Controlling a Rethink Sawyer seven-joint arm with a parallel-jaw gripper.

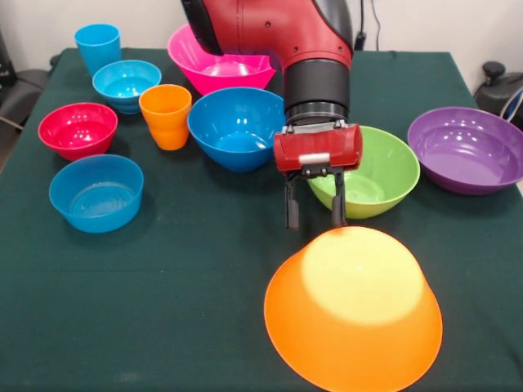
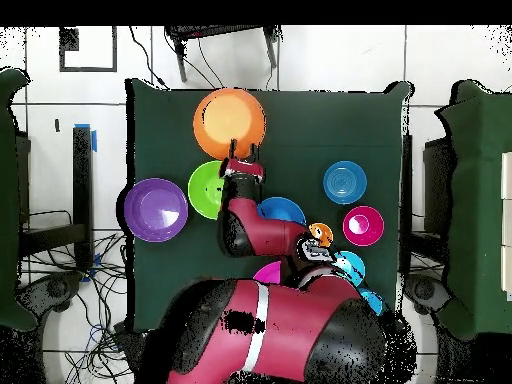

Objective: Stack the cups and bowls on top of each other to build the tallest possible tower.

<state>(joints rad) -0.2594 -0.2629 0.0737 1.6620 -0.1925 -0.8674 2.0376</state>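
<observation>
My pincer (image 1: 315,211) hangs with fingers apart, empty, just above the far rim of the orange bowl (image 1: 353,314), which sits upside down at lower right on the bench (image 1: 163,310), I judge as a wide base. Green bowl (image 1: 377,170) waits right behind; nothing stacked yet.

Bowls and cups (image 1: 165,115) stood singly across the tabletop (image 1: 180,278); an upturned bowl (image 1: 353,310) lay at six o'clock, two upright ones at three, cups near ten.
</observation>
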